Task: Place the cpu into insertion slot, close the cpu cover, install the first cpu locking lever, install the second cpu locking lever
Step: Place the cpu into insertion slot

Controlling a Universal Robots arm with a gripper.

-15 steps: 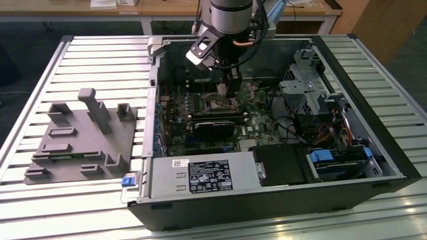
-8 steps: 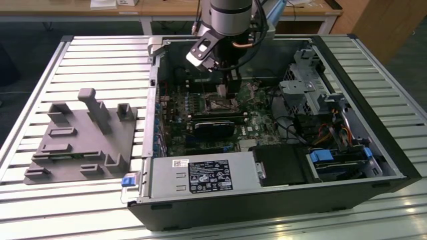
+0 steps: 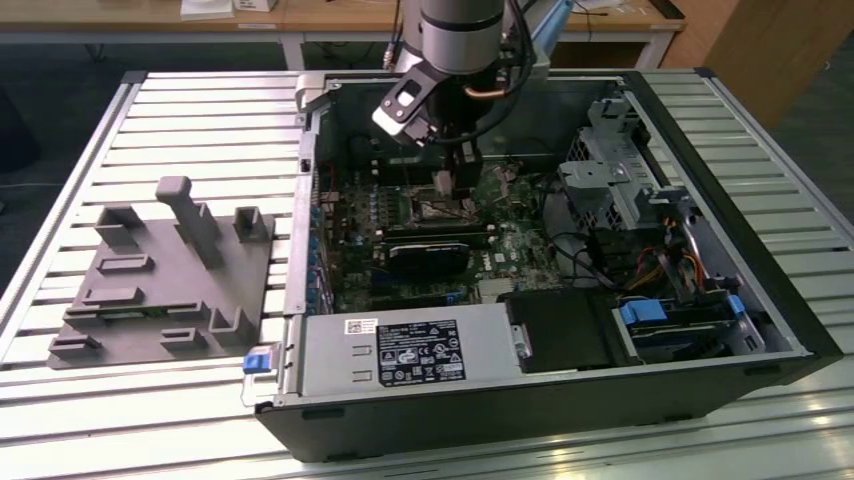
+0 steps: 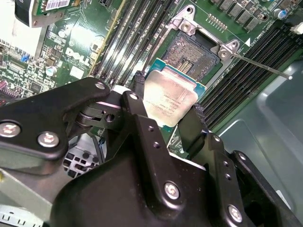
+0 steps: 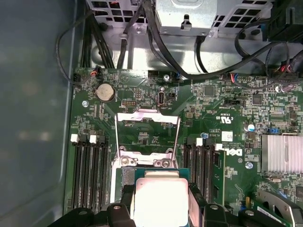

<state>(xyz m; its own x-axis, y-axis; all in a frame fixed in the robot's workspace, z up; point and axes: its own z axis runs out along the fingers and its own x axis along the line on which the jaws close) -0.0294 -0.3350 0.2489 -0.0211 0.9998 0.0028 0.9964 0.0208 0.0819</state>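
Note:
My gripper (image 4: pixel 168 97) is shut on the cpu (image 4: pixel 171 94), a flat square chip with a silvery top, pinched at two opposite edges by the black fingers (image 4: pixel 198 124). In the second wrist view the chip hangs just short of the open insertion slot (image 4: pixel 195 51) with its bare pin field. A thin locking lever (image 4: pixel 262 64) sticks out from the slot's corner, unlatched. In the first wrist view the cpu (image 5: pixel 158 198) sits in the gripper (image 5: pixel 161 210), and the cpu cover (image 5: pixel 147 115), a silver frame, lies flipped open beyond the slot. The exterior view has the gripper (image 3: pixel 447 185) low over the motherboard.
The open computer case (image 3: pixel 787 300) lies on a slatted metal table (image 3: pixel 200 110). Memory slots (image 4: pixel 137 33) flank the socket on both sides. A black card (image 3: pixel 427 250), the power supply (image 3: pixel 400 350), drive cages (image 3: pixel 621 160) and cables (image 5: pixel 156 42) crowd the case. A grey fixture (image 3: pixel 160 270) sits outside.

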